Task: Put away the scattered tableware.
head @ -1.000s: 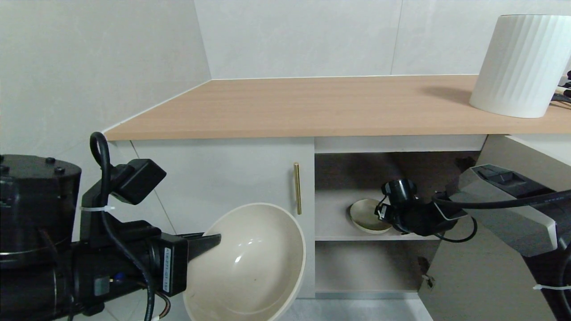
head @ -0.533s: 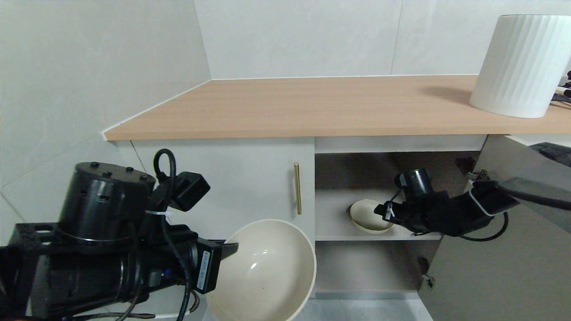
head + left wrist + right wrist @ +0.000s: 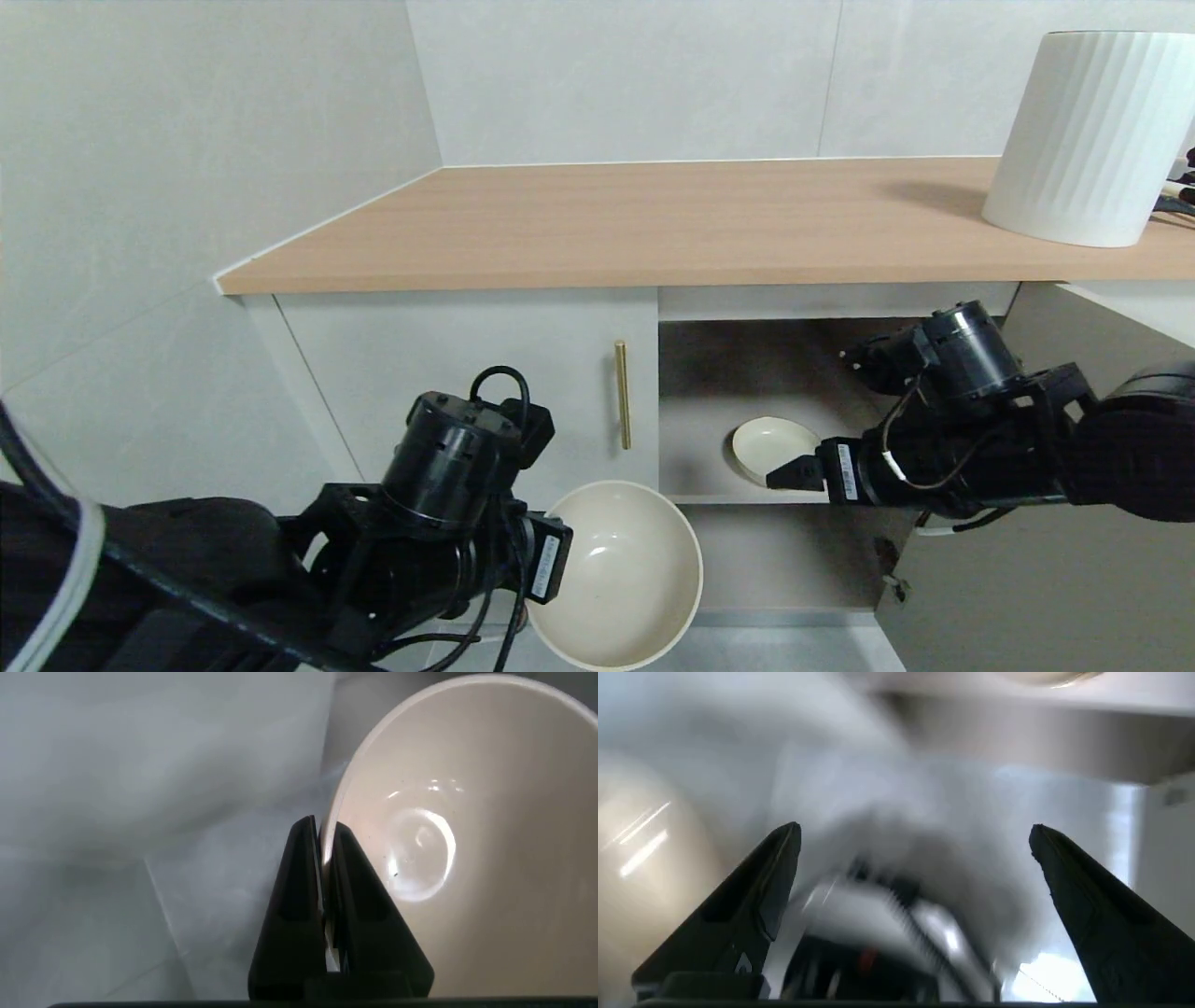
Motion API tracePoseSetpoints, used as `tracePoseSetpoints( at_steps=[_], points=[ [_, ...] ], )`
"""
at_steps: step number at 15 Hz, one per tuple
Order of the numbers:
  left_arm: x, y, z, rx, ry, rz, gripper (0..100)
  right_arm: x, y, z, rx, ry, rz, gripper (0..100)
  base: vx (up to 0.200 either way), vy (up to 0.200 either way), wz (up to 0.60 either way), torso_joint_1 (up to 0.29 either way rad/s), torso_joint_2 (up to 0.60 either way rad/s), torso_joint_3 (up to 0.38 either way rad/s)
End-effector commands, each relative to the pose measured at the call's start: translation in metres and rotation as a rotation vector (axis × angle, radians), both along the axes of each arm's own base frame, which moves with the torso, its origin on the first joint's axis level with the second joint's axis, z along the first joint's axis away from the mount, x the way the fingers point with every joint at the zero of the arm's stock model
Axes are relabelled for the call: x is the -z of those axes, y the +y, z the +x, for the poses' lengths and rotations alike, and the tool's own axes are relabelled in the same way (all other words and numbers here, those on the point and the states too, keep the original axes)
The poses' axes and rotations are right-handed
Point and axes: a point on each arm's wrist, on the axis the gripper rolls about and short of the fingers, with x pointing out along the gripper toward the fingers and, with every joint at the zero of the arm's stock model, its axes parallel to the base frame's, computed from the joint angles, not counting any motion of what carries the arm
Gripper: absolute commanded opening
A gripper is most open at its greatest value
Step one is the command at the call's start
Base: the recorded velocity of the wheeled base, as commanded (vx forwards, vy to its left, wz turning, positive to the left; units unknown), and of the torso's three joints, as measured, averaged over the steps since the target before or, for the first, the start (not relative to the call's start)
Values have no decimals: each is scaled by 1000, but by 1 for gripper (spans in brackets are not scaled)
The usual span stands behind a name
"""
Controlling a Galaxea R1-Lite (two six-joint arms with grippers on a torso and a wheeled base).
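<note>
Left gripper [image 3: 553,560] is clamped tight on the rim of the big cream bowl [image 3: 616,579], 2 fingers pinching the edge. The bowl is tipped so its inside faces up and out. It hangs low in front of the closed cabinet door [image 3: 467,364], the one with the gold handle [image 3: 622,394].

Right gripper [image 3: 780,479] is spread wide with nothing in it. It is moving in the air out in front of the open cabinet's shelf [image 3: 691,471], clear of the small cream dish [image 3: 770,448] lying on that shelf.

Up on the wooden counter [image 3: 653,224] there's 1 white ribbed container [image 3: 1092,140], far right.
</note>
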Motion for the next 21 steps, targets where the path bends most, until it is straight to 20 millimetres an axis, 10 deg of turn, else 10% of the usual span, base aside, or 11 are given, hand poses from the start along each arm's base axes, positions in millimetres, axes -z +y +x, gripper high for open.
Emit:
tracePoseSetpoints(
  at_steps=[1,16,17,21],
  points=[
    [20,-13,-4,36,46,47,0,-24,3,-26,-81,-47,37,100,0,0,0,0,0,0],
    [12,-24,-21,72,24,23,0,49,69,-34,-298,114,-117,100,0,0,0,0,0,0],
    [12,-23,-21,72,25,24,0,49,70,-34,-295,114,-114,0,0,0,0,0,0,0],
    [13,-24,-21,75,26,25,0,49,71,-34,-296,109,-107,0,0,0,0,0,0,0]
  ],
)
